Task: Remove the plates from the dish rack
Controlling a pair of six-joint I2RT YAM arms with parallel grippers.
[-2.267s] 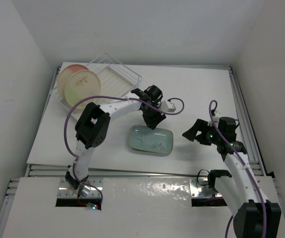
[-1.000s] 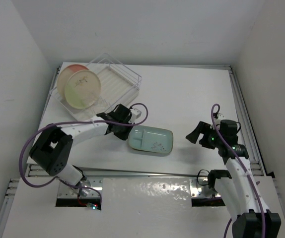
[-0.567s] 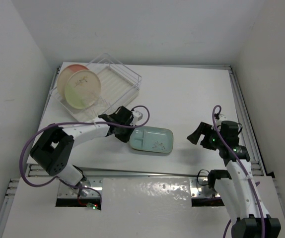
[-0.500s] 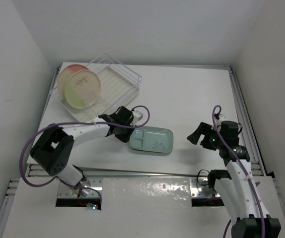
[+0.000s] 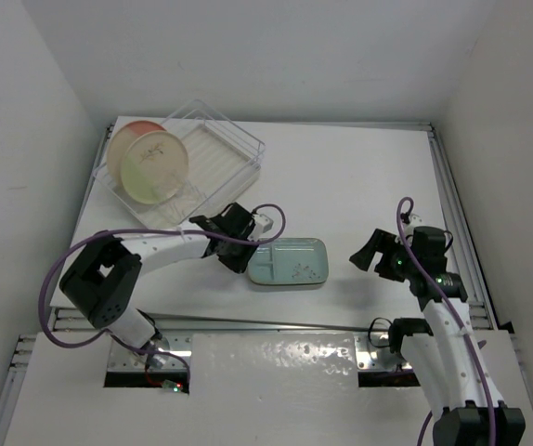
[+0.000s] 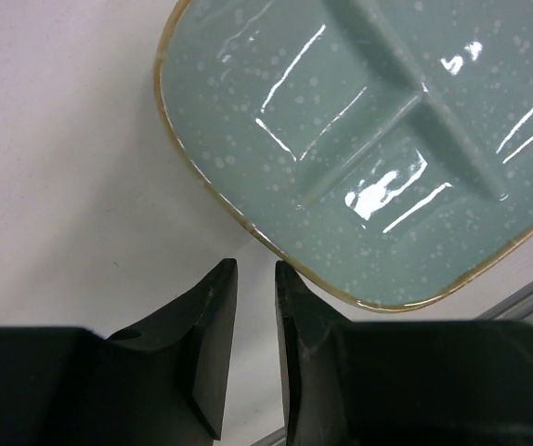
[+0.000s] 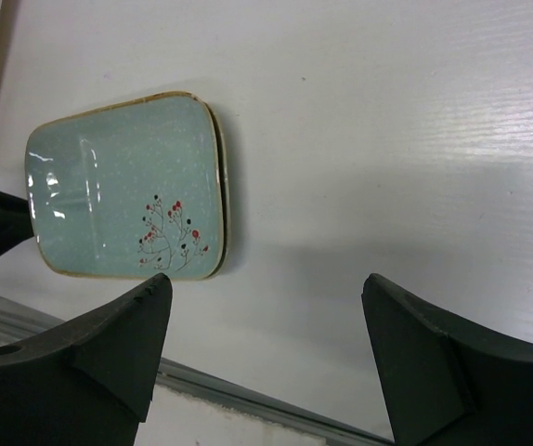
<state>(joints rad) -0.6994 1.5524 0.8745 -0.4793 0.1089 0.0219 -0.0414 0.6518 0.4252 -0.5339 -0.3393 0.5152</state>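
Note:
A pale teal divided plate [image 5: 288,262] [image 6: 369,139] [image 7: 123,186] lies flat on the white table near the front edge. My left gripper [image 5: 243,253] [image 6: 255,267] sits low at the plate's left rim. Its jaws stand a narrow slit apart with only table between them, and one fingertip is right at the rim. Two round cream-and-pink plates [image 5: 155,165] stand on edge in the clear dish rack [image 5: 229,149] at the back left. My right gripper [image 5: 370,253] [image 7: 266,279] hovers open and empty to the right of the teal plate.
A metal rail [image 5: 276,321] [image 7: 248,400] runs along the table's front edge just below the teal plate. White walls close in the left, back and right. Purple cables [image 5: 266,212] loop off both arms.
My left gripper moved left and back, then slid right against the teal plate, nudging it to the right and squaring it to the table edge. Its jaws have closed slightly. The right arm barely moved.

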